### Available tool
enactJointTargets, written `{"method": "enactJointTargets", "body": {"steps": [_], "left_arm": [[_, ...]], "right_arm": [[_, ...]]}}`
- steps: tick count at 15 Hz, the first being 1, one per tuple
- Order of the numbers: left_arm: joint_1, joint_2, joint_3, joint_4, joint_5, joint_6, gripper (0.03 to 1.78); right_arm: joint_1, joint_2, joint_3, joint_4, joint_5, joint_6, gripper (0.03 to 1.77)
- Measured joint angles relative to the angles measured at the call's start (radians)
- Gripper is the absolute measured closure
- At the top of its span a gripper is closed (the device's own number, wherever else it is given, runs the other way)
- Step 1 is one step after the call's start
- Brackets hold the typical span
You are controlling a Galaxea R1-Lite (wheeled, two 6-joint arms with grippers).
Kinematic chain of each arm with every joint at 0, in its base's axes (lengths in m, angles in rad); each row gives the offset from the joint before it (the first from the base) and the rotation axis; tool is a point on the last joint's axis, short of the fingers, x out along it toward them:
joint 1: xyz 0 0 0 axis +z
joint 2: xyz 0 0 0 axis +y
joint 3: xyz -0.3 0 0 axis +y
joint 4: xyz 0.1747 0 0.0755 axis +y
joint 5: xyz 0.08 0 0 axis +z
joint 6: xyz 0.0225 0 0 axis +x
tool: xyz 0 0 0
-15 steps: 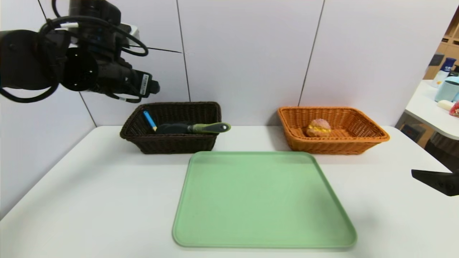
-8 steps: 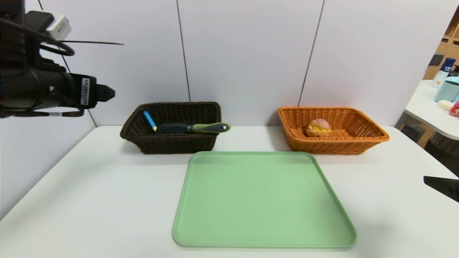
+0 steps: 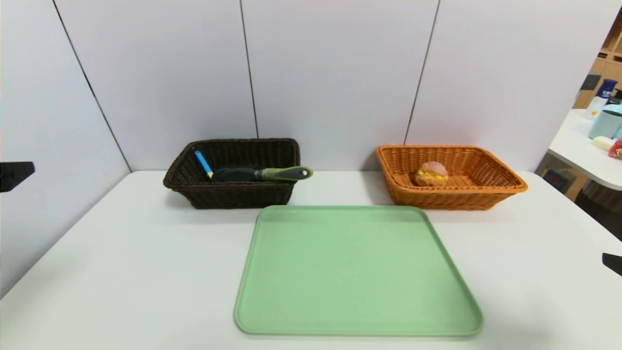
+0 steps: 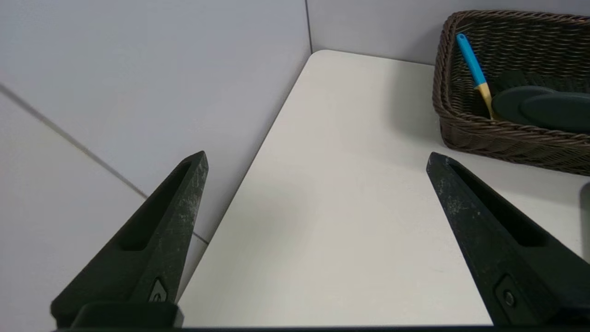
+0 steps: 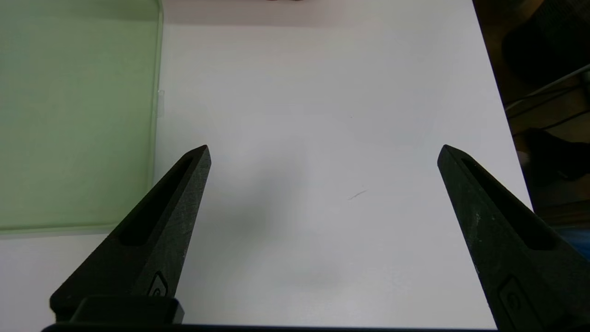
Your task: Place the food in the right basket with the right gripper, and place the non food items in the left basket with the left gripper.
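Green tray (image 3: 358, 270) sits nearest on the white table (image 3: 160, 272), between the widely spread left gripper (image 4: 317, 154) and right gripper (image 5: 326, 147), each at its own side. Beyond, well apart from both, the blue-handled spoon (image 3: 203, 164) and green-handled brush (image 3: 284, 173) lie in the dark basket (image 3: 240, 197), the bun (image 3: 431, 174) in the orange one (image 3: 452, 199).

head camera above facing baskets, wrist cameras nearer table, left sharing dark basket (image 3: 233, 197)
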Motion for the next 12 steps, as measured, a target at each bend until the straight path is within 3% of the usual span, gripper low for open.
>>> {"method": "enactJointTargets", "body": {"steps": [12], "left_arm": [[0.064, -0.580, 0.368, 0.010, 0.031, -0.037, 0.12]], "right_arm": [[-0.007, -0.480, 0.179, 0.017, -0.005, -0.021, 0.10]]}}
